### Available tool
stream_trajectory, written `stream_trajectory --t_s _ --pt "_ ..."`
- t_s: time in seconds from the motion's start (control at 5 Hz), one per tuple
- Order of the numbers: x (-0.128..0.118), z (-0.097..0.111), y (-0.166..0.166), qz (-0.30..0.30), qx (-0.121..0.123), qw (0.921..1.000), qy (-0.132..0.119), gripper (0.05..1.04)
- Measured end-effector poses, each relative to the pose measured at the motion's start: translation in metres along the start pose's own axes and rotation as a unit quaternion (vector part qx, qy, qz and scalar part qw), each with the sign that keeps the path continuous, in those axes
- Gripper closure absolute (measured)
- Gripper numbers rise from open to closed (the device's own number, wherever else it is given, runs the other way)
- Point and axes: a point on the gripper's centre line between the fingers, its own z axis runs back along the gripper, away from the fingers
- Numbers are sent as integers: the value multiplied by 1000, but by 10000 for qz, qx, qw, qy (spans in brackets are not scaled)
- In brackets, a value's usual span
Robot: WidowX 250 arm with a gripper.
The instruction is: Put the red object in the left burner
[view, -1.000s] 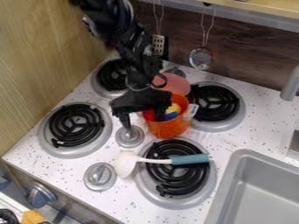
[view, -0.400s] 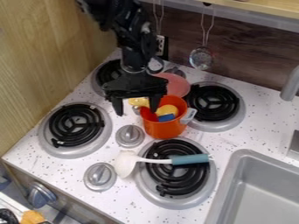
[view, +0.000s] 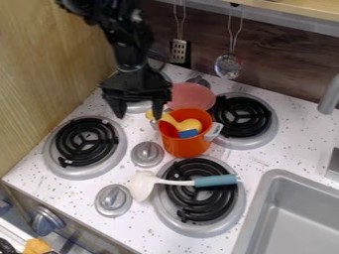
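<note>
My gripper (view: 138, 115) hangs over the counter left of the orange-red pot, behind the nearer left burner, its two fingers spread apart with nothing between them. The red object appears to be this pot (view: 185, 146), which stands upright on the counter between the burners, its grey handle pointing right. Inside it lie a yellow item (view: 189, 125) and a blue piece (view: 189, 133); the yellow one has a part reaching over the left rim. At the left, the nearer burner (view: 86, 148) has a black coil with nothing on it.
A white spoon with a teal handle (view: 215, 180) lies across the front burner. Knobs (view: 147, 154) stand between the burners. A pink lid-like disc (view: 191, 96) is behind the pot. The sink (view: 301, 218) is at right, a wooden wall (view: 49, 64) at left.
My gripper has moved up and left, away from the pot, where one finger had been over its opening. The pot sits slightly left of its first position.
</note>
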Motion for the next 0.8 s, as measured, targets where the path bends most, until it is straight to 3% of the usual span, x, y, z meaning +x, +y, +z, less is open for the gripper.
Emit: stream_trajectory --t_s 0.4,0.6,0.8 --pt "3 8 21 -791 -236 9965 90 83" --pt "5 19 13 -691 -114 9975 75 83" --pt "2 25 -8 -639 -195 9975 234 83"
